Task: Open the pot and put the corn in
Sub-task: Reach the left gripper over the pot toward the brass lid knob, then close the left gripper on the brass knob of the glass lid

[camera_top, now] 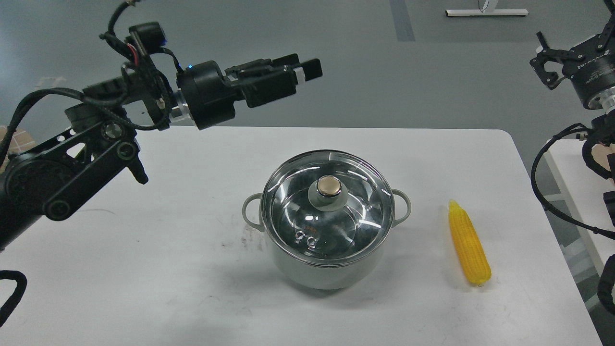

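Observation:
The pale grey-green pot (326, 269) stands in the middle of the white table (144, 269), with its glass lid (331, 226) on and the gold-topped knob (328, 187) up. The yellow corn (468, 245) lies on the table to the right of the pot, pointed tip towards the far edge. My left gripper (302, 67) hangs high above the table's far edge, up and left of the pot, fingers wide open and empty. My right gripper (544, 60) is raised at the far right, off the table, open and empty.
A second white surface (576, 192) stands just right of the table, under my right arm. Grey floor lies beyond the table's far edge. Small loop handles (251, 209) stick out on both sides of the pot.

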